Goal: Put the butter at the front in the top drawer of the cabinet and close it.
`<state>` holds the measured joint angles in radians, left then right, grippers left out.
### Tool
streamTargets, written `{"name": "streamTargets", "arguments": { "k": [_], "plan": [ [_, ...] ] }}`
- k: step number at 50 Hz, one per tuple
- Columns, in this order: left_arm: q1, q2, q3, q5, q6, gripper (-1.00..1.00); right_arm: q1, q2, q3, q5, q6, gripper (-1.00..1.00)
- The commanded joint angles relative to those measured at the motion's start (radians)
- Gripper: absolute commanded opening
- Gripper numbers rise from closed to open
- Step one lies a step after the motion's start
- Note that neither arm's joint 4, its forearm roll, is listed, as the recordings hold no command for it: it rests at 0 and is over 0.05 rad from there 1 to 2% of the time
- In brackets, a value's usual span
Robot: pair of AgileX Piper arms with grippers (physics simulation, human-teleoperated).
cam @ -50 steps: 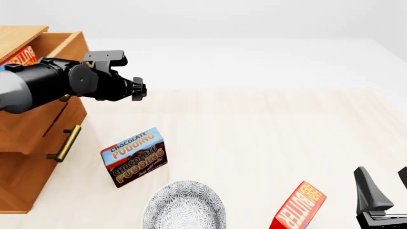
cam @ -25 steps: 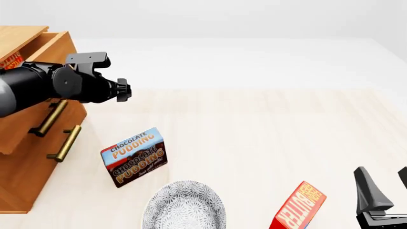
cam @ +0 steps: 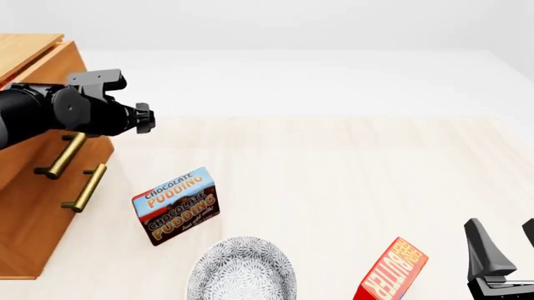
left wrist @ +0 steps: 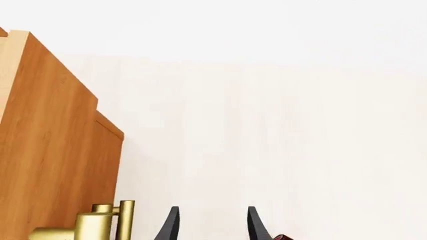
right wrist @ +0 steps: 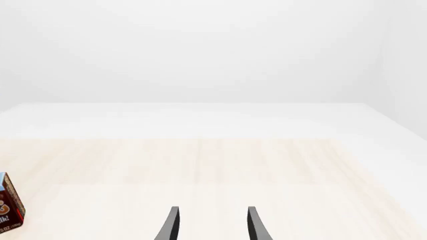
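The cabinet (cam: 29,206) is seen at the left edge of the front view, with the top drawer (cam: 59,72) pushed nearly flush; a slight gap remains, and a narrow strip of the drawer's inside is shown. Its brass handle (cam: 62,157) lies just above the lower drawer's handle (cam: 84,187). In the left wrist view the cabinet's wooden side (left wrist: 53,165) and a brass handle end (left wrist: 100,225) are seen just beside the fingers.

The left gripper (cam: 142,119) is held in front of the top drawer, near the upper handle but not visibly touching it. Its fingers (left wrist: 170,225) are seen apart in the wrist view, with nothing between them.

On the table (cam: 351,169), a pudding box (cam: 176,205) stands tilted near the cabinet's front. A patterned plate (cam: 242,269) lies just beyond it toward the near edge. A butter carton (cam: 391,272) stands tilted at the near edge, between the plate and the right gripper (cam: 501,250). The right gripper's fingers (right wrist: 172,222) are spread, empty, and apart from the carton. Only an edge of the pudding box (right wrist: 10,207) enters the right wrist view. No butter can be seen in the drawer.
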<state>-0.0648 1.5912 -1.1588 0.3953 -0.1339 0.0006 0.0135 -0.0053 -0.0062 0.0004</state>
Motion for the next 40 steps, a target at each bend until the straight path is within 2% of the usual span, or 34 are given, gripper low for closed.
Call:
{"name": "streamTargets", "arguments": {
  "k": [1,19,40],
  "plan": [
    [0.041,0.003,0.016,0.002,0.000,1.00,0.000,-0.003,0.001,0.002,0.000,1.00],
    [0.095,0.016,0.015,0.004,0.015,1.00,0.000,-0.003,0.001,0.002,0.000,1.00],
    [0.165,-0.036,0.015,0.012,0.024,1.00,0.000,-0.003,0.001,0.002,0.000,1.00]
  ]
}}
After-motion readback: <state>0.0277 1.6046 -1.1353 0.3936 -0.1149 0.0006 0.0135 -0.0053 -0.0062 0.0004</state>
